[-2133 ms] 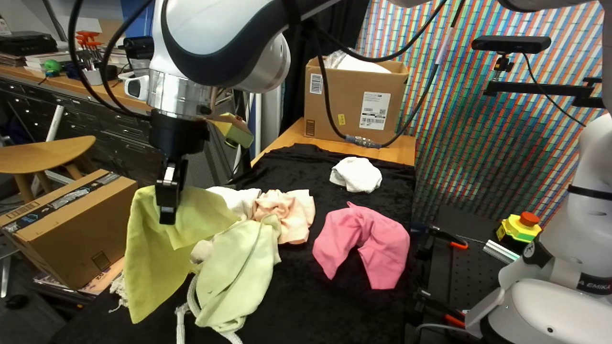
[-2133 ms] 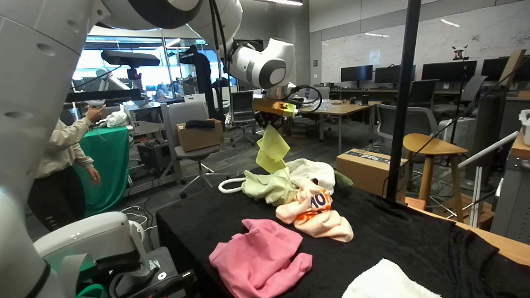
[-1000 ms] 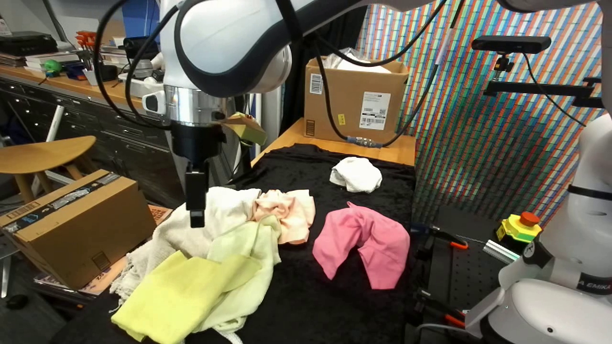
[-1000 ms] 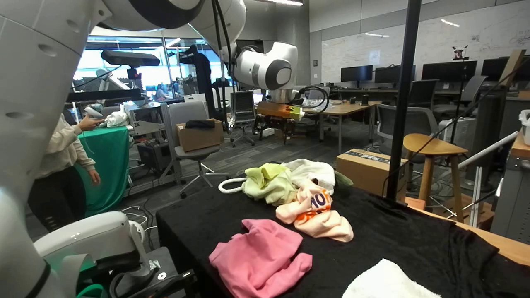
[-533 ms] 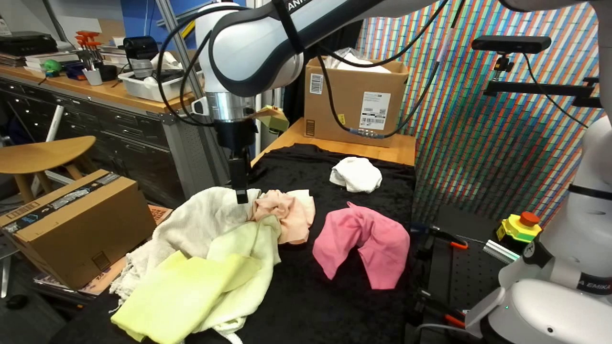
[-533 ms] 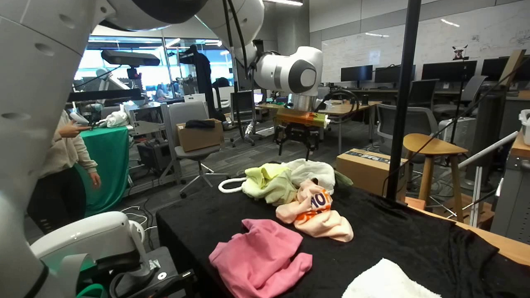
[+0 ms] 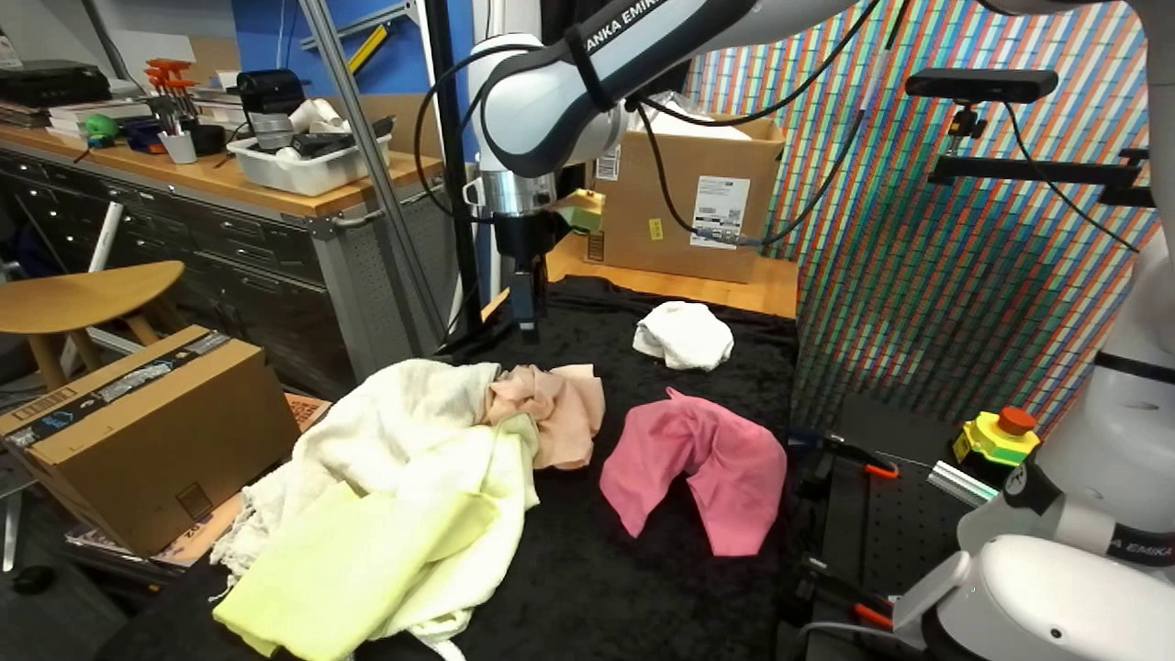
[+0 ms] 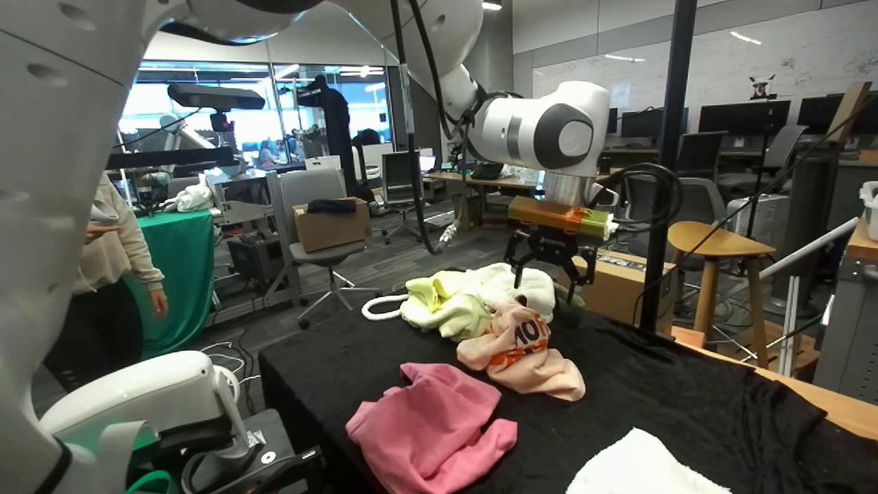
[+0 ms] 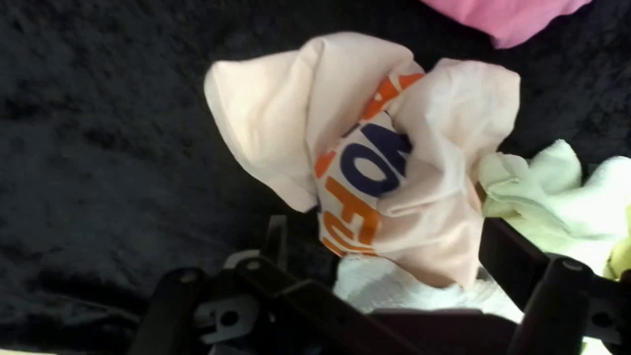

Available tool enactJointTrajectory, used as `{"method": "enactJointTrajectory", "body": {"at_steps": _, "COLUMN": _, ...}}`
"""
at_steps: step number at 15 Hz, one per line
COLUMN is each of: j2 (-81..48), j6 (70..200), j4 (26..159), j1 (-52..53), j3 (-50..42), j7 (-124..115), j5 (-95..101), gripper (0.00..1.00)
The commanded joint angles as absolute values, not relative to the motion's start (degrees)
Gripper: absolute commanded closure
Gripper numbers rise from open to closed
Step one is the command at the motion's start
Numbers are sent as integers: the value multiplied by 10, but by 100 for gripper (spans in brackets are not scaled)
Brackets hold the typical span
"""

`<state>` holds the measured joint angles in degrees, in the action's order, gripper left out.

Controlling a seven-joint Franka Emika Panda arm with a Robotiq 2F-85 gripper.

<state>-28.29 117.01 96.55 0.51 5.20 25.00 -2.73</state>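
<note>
My gripper [image 8: 544, 291] stands open above the black-covered table, nothing between its fingers. A crumpled peach cloth [image 9: 266, 108] with orange and dark blue lettering lies below and ahead of it in the wrist view. An off-white cloth [image 7: 386, 413] shows beside the peach one, partly under the jaws in the wrist view. On the heap next to these rest a yellow cloth [image 7: 330, 569] and a pale green cloth [image 7: 500, 477] with a white rope handle [image 8: 377, 309]. A pink cloth [image 7: 698, 459] and a white cloth [image 7: 684, 335] lie apart from the heap.
A large cardboard box [image 7: 679, 193] stands at the table's end. Another box [image 7: 147, 441] sits beside the table, near a wooden stool [image 7: 83, 298]. A black upright pole [image 8: 669, 171] rises by the table edge. Tools and a red stop button [image 7: 1016, 421] lie near the robot base.
The gripper has let go of the yellow cloth, which dropped onto the pale green and off-white cloths. Since then the arm has swung over to the peach cloth.
</note>
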Motion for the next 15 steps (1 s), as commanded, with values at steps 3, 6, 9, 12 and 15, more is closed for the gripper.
{"method": "enactJointTrajectory", "body": {"at_steps": 3, "j2": -256, "j6": 1172, "j4": 1001, "j1": -40, "j3": 25, "j7": 227, "j5": -29, "gripper": 0}}
{"method": "enactJointTrajectory", "body": {"at_steps": 6, "j2": -253, "j6": 1172, "j4": 1011, "j1": -60, "j3": 11, "j7": 216, "j5": -29, "gripper": 0}}
{"method": "enactJointTrajectory", "body": {"at_steps": 9, "j2": -249, "j6": 1178, "j4": 1027, "j1": -76, "j3": -2, "j7": 198, "j5": -35, "gripper": 0}}
{"method": "enactJointTrajectory", "body": {"at_steps": 12, "j2": -249, "j6": 1187, "j4": 1042, "j1": -86, "j3": -14, "j7": 172, "j5": -36, "gripper": 0}}
{"method": "enactJointTrajectory", "body": {"at_steps": 15, "j2": -252, "j6": 1189, "j4": 1054, "j1": -93, "j3": -22, "j7": 150, "j5": -39, "gripper": 0}}
